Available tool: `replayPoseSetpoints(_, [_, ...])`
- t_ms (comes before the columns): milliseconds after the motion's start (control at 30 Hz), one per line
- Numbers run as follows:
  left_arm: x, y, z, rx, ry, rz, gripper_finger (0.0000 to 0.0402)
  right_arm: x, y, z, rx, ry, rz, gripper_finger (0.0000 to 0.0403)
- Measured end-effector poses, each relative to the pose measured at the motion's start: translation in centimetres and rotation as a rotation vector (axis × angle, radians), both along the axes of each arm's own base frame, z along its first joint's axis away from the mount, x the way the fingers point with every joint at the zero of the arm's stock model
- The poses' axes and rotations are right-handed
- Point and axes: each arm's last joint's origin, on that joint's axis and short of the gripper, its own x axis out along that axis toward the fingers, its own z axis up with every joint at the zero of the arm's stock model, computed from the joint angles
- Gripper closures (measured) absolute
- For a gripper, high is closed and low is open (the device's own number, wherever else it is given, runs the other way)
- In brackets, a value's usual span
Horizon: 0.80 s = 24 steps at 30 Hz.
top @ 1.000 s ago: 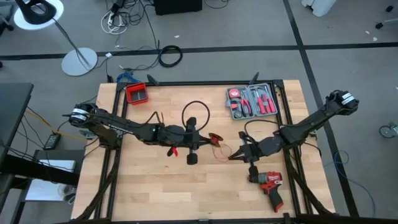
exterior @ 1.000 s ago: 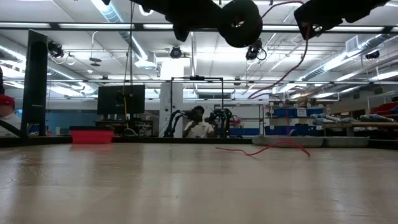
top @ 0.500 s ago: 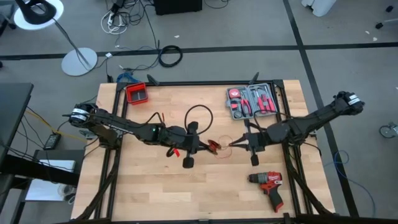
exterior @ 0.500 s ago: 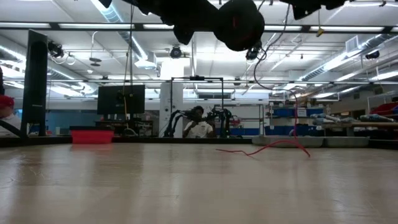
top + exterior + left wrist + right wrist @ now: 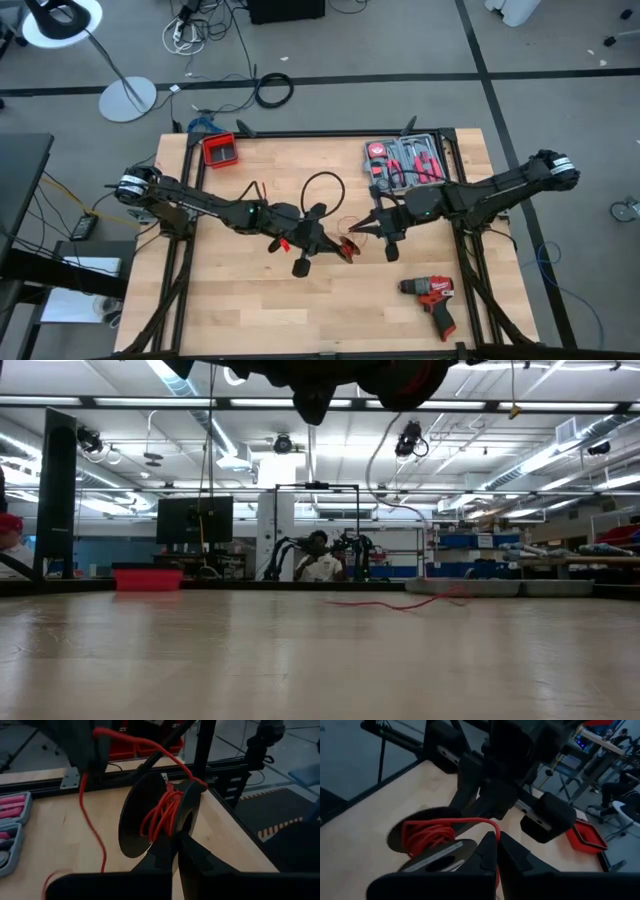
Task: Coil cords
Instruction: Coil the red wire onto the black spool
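My left gripper (image 5: 335, 243) is shut on a black spool (image 5: 155, 815) with two round flanges, held above the table's middle. Red cord (image 5: 162, 815) is wound between the flanges. My right gripper (image 5: 366, 229) is just right of the spool, shut on the red cord's free run (image 5: 495, 827). More red cord (image 5: 400, 603) lies slack on the table. A thin black wire loop (image 5: 320, 187) stands up behind the left gripper, and a small red clip (image 5: 283, 243) shows beside it. My left gripper pinches the lower rim of one spool flange (image 5: 181, 836) between its two fingers, coming nearly level from the table's left. The spool is lifted clear of the table, its axle about level. My right gripper pinches a single strand of the red cord (image 5: 497, 834) between its fingers, a short way from the spool. It comes nearly level from the table's right. The strand arches from the wound turns (image 5: 427, 837) over to the fingers.
A red drill (image 5: 430, 295) lies near the front right. An open tool case (image 5: 405, 165) sits at the far right and a red bin (image 5: 220, 150) at the far left corner. In the low view a person (image 5: 318, 560) sits beyond the table.
My right gripper has risen and gone from the near right toward the table's left and far side, up to the spool, rolling as it went and drawing the red cord along. My left gripper has stayed in place but swung the spool toward the near edge.
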Motion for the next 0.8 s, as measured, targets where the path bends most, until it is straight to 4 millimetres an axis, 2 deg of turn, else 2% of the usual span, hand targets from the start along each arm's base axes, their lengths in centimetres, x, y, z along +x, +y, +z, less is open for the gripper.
replayPoseSetpoints(200, [0.0, -0.2, 0.3, -0.023, -0.028, -0.061, 0.0392, 2.1, -0.7, -0.2, 0.001, 0.026, 0.051, 0.0403])
replayPoseSetpoints(500, [0.2, -0.3, 0.9, 0.072, -0.127, -0.104, 0.0392, 4.2, -1.2, -1.9, 0.107, 0.058, 0.143, 0.0402])
replayPoseSetpoints(667, [0.3, -0.3, 1.5, 0.123, -0.202, -0.117, 0.0392, 4.7, -1.1, -2.7, 0.159, 0.098, 0.146, 0.0402])
replayPoseSetpoints(800, [0.5, -0.5, 2.4, 0.172, -0.242, -0.125, 0.0392, 4.2, -0.9, -2.6, 0.22, 0.142, 0.128, 0.04])
